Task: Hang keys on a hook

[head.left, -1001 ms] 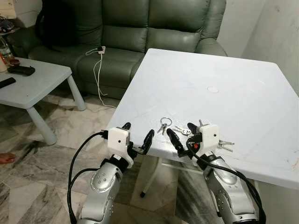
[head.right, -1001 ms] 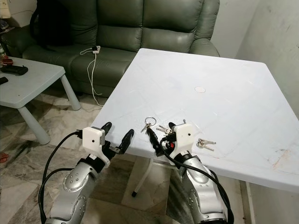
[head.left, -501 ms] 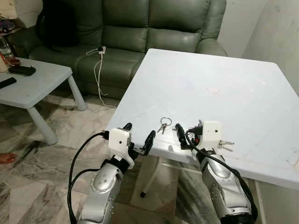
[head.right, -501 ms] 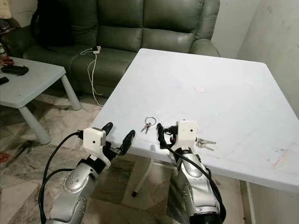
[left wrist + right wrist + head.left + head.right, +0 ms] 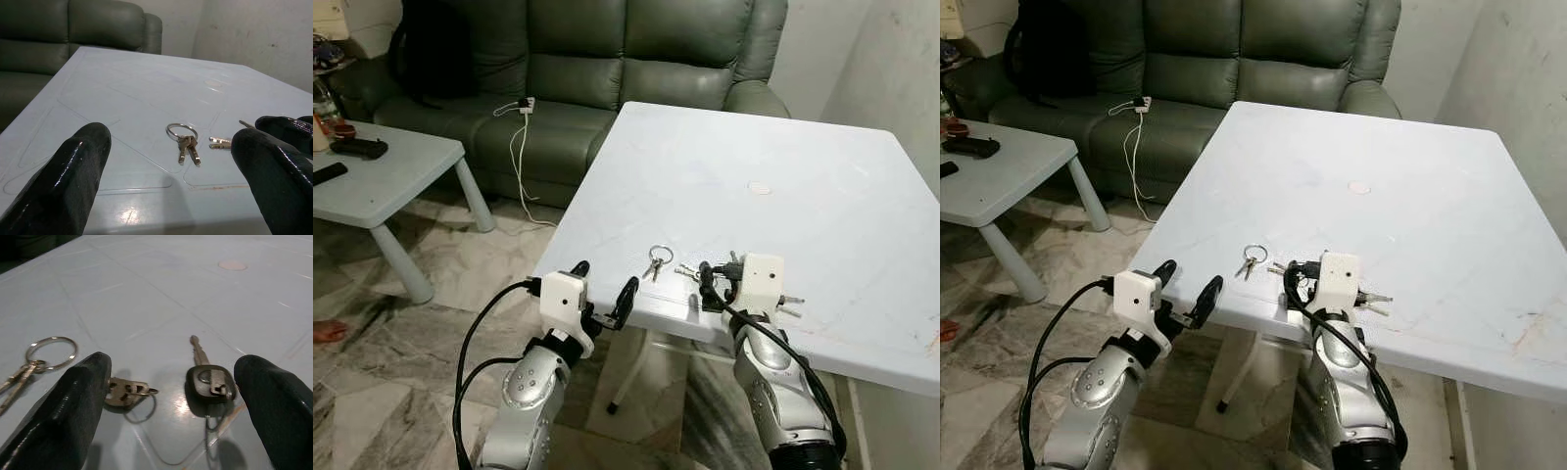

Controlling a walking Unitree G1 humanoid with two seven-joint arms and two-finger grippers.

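Right gripper (image 5: 166,396) spread wide, low over the near edge of the white plastic bench (image 5: 822,186), straddling a black-headed key (image 5: 209,378) and, beside its other finger, a small brass key bunch (image 5: 124,390); nothing pinched yet. Best done by settling on one target before shutting: judged from the wrist view, black-headed key nearer the middle of the gap, so a slight drop and a centring toward it, then a close across the thick head rather than the thin blade; flat metal on a slick top likely to skid, so fingertips down to touching the surface first. Off to the left along the same near edge, a silver ring with two small keys (image 5: 658,259), lying apart from both arms. Left gripper (image 5: 604,290) also spread open, hovering just off the near edge, holding nothing. Hook not made out anywhere.
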